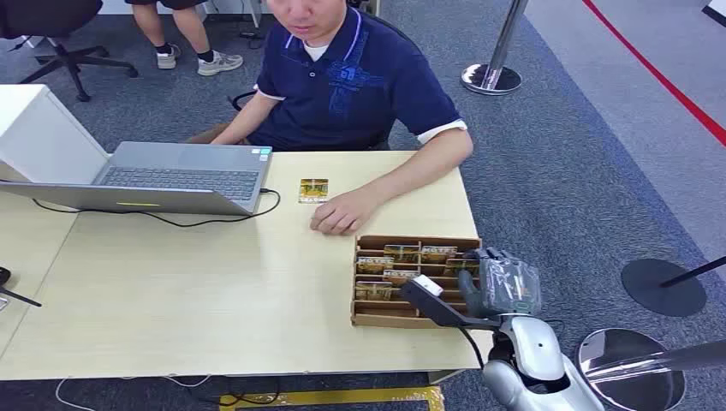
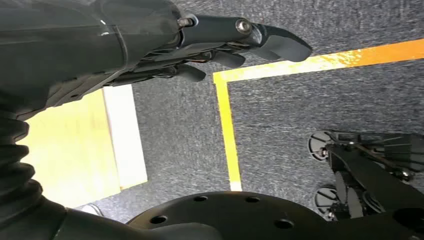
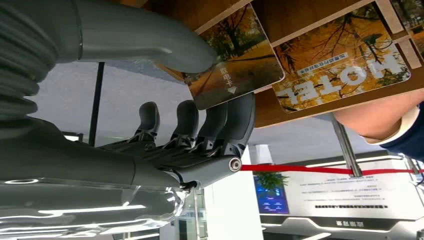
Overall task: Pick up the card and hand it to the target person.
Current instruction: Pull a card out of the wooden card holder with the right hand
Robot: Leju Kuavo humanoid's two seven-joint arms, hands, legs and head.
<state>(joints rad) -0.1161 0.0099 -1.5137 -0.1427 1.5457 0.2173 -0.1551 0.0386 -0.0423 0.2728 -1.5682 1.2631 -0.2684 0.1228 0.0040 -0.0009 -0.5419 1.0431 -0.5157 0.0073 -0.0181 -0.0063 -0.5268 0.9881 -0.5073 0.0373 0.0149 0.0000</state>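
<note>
Right hand [image 3: 200, 145] pinches one card [image 3: 235, 57] over tray [image 1: 368, 318].

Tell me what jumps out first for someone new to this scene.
The robot's right hand pinches a card at the wooden card tray on the table's right end. Across the table sits a person, hand resting beside a single card and an open laptop.

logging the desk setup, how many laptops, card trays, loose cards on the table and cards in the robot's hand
laptop: 1
card tray: 1
loose card on the table: 1
pinched card, between the right hand thumb and fingers: 1
total: 4
</note>
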